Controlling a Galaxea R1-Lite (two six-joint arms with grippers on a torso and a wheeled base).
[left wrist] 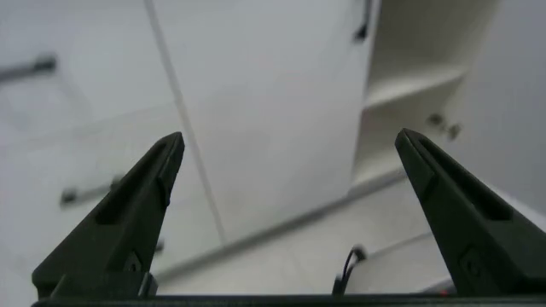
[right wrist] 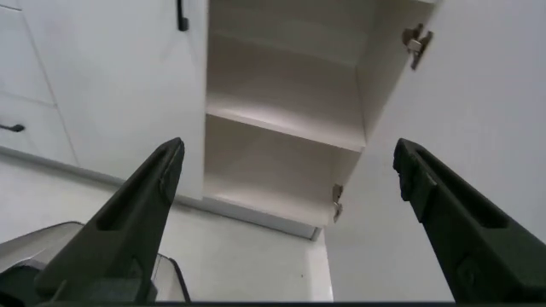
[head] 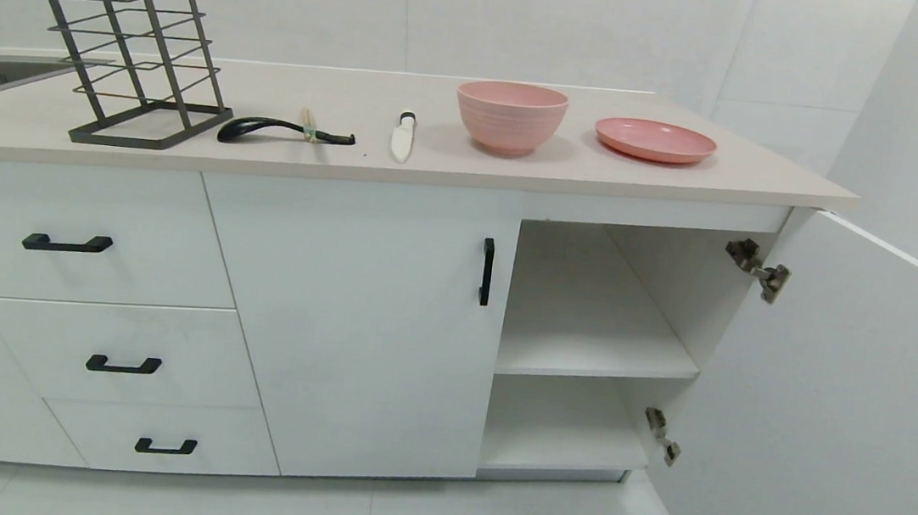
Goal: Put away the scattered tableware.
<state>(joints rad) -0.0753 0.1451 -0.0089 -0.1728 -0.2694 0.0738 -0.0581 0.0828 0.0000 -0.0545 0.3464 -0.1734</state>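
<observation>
Left gripper [left wrist: 288,136] & right gripper [right wrist: 287,143] both released, low by open cabinet [head: 585,356]; no pickup yet. Next: reach desk [head: 271,93], grab bowl [head: 510,118].

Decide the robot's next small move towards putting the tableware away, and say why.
Probably lift the open right gripper toward the shallow pink plate: it holds nothing, and that plate lies on the beige countertop just above the open white cupboard.
</observation>
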